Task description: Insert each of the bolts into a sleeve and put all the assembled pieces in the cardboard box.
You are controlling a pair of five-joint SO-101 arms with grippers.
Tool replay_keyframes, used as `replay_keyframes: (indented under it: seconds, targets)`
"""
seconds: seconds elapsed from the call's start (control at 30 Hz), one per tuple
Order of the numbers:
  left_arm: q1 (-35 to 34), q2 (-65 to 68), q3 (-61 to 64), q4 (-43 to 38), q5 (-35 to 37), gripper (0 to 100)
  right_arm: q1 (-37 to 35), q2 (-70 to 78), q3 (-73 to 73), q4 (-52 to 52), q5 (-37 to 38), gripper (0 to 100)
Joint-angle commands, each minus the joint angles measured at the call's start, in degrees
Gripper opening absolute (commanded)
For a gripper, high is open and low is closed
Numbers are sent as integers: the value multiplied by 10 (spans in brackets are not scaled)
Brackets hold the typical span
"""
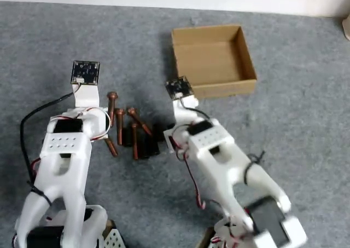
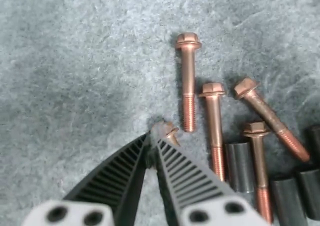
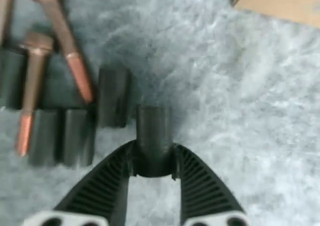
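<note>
Surface: grey mat (image 1: 306, 122) with a fuzzy, felt-like nap.

Right gripper (image 3: 152, 160): ribbed black fingers clamped round the near end of one sleeve (image 3: 152, 131). Dark, matte, plain smooth cylinder. Long axis in line with the fingers, free end pointing away from the wrist. Located at the edge of the sleeve cluster, just beside and parallel to a neighbour sleeve (image 3: 113, 96).

Left gripper (image 2: 154, 137): fully shut and empty, tips just above the flanged head of one bolt (image 2: 166, 131). Head pointing away from the wrist. Shank hidden under the fingers.

Other loose bolts (image 2: 188, 81): four, copper-coloured metal, with hex flanged heads, smooth upper shanks and threaded tips. Flat on the mat beside the left gripper, heads away from the wrist. Three roughly parallel; slanted bolt (image 2: 270, 118) angled across toward the sleeves.

Loose sleeves (image 2: 241, 166): flat on the mat by the threaded ends, axes roughly along the bolts.

Cardboard box (image 1: 213, 59): brown, square, open-topped, with low walls. Farther from the arm bases than the pile of parts, near the right arm's wrist.
</note>
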Motion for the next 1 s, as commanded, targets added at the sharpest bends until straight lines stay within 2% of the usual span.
replay_keyframes:
  seconds: [0.0,0.07,0.27,0.4,0.47,0.67,0.97]
  targets:
    - [-6,95,-73,-7,0,7,-8,-96,32,6,-3,5]
    - [-3,172,-131,-5,0,7,-7,-124,48,6,-3,5]
    - [7,351,-328,116,-1,21,-7,-143,60,6,-2,5]
    - [16,419,-393,140,-2,162,-7,-143,60,5,-2,5]
    - [17,432,-412,140,-2,193,-7,-143,61,5,-2,5]
    - [31,437,-468,140,-32,173,-7,-142,62,5,-2,5]
    - [63,447,-466,121,-32,175,-7,-141,67,-5,-2,5]
